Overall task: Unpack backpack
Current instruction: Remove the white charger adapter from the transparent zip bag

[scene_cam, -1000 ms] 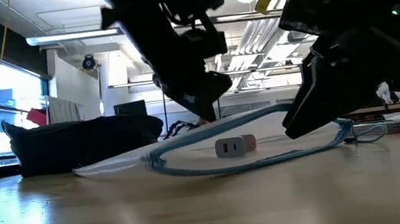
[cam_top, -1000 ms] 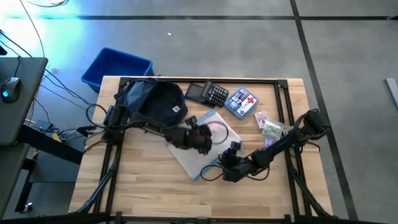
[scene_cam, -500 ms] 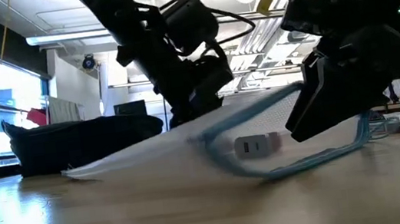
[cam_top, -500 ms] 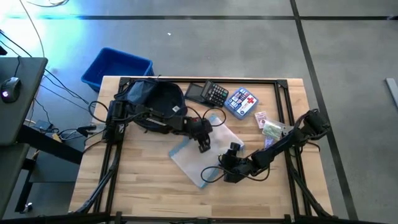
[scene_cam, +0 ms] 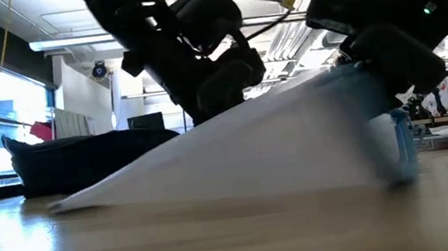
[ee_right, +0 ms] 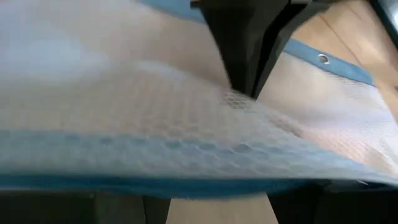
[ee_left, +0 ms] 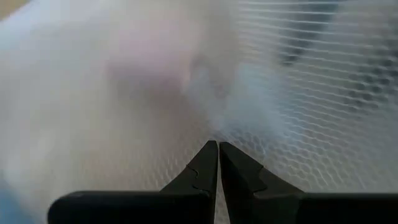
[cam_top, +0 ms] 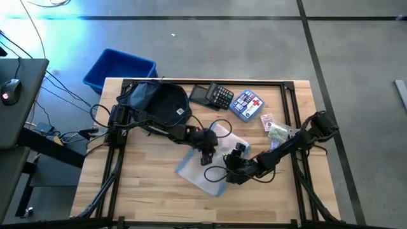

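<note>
Wooden surface (cam_top: pixel 140 178) carries the backpack (cam_top: pixel 159 105) at its far left corner. Left tool (cam_top: pixel 206 152), fingers together, points at a white mesh pouch (cam_top: pixel 206 175); right tool (cam_top: pixel 232 173) clamps its blue edge. Risk: pulling could tear the mesh or spill contents.

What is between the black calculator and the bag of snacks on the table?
In the high view, the small blue pouch with a red cross lies between the calculator and the snack bag.
</note>
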